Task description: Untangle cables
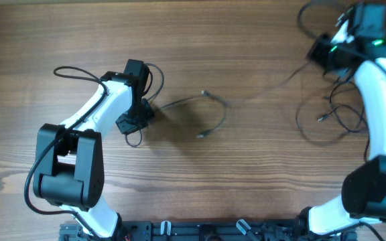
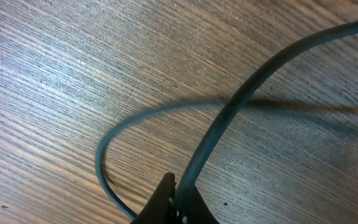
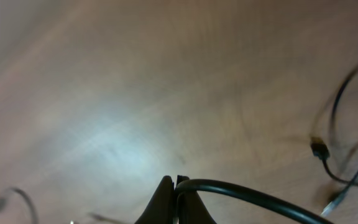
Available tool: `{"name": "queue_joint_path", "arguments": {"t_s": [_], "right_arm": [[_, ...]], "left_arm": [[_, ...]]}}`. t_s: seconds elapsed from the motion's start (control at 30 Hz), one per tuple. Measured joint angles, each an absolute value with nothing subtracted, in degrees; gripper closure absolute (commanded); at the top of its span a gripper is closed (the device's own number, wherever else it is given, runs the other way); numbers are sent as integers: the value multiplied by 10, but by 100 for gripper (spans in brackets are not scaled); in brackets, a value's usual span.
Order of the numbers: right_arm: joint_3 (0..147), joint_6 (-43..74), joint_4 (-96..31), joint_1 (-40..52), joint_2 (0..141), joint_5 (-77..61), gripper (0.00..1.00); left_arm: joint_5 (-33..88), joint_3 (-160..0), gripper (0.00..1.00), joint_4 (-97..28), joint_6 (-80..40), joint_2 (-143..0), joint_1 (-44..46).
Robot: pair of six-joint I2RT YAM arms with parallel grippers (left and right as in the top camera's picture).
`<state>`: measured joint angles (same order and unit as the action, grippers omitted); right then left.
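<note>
Bright, even light; right wrist view blurred

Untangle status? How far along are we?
Done: one cable lies spread alone mid-table. In hand: left gripper is shut on that cable; right gripper is shut on another wire. Left: overlapping loops near the right arm.

cables (image 1: 224, 112): thin, black | one curved mid-table | others loosely looped at right

White arms (image 1: 92, 107), black joints (image 1: 66, 167)
</note>
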<state>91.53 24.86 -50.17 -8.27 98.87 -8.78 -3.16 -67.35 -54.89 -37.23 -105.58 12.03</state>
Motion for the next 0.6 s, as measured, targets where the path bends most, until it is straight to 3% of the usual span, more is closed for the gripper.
{"name": "queue_joint_path", "arguments": {"t_s": [0.17, 0.4, 0.6], "right_arm": [[993, 239, -505, -141, 970, -88, 96], [995, 267, -507, -258, 971, -89, 96], [995, 278, -524, -298, 971, -78, 96]], "left_arm": [[-32, -674, 95, -549, -372, -1056, 121], [-32, -674, 95, -549, -372, -1056, 121], [-32, -674, 95, -549, -372, -1056, 121]]}}
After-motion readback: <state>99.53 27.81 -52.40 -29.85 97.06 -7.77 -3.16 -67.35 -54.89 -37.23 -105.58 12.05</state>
